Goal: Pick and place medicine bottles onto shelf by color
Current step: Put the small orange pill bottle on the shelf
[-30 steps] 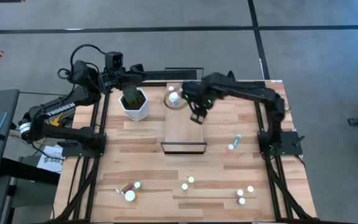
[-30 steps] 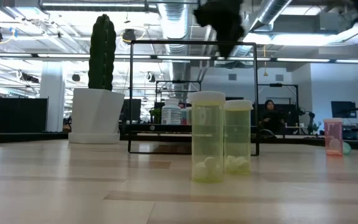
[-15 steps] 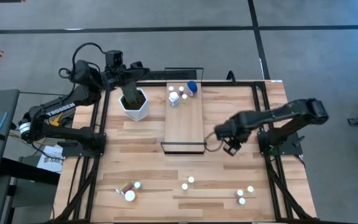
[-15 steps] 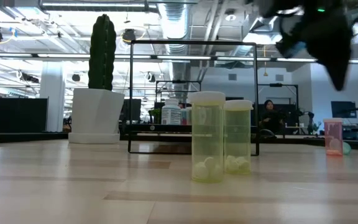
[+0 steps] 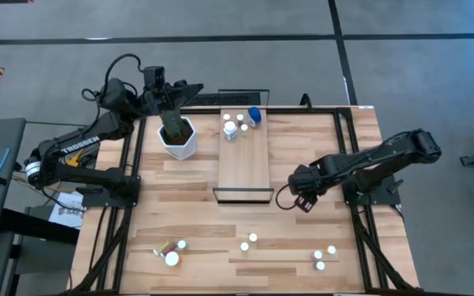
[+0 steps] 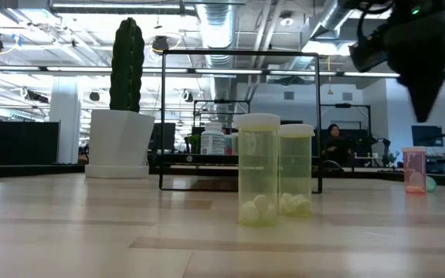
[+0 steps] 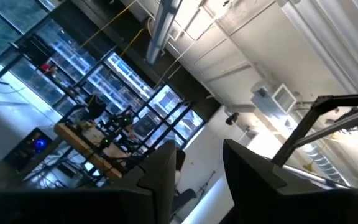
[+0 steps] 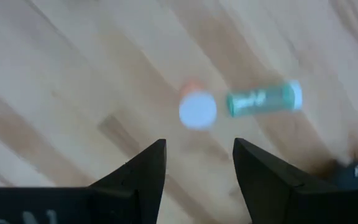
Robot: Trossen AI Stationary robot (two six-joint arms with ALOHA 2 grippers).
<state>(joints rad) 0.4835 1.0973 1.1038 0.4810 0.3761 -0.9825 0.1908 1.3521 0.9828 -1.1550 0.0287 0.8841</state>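
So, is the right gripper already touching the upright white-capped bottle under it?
Apart. The right wrist view shows the right gripper open above the table, with bare wood between its fingertips and the white-capped bottle.

Tabletop (image 5: 179,222): light wood planks, smooth, satin sheen. Shelf (image 5: 245,164): pale wood board, matt, with dark metal frame and lip. Two near bottles (image 6: 259,170): translucent yellow-green plastic, glossy, with white plastic caps. Cactus pot (image 5: 177,140): white, smooth, faceted. Right gripper (image 8: 196,171): fingers of matt black plastic.
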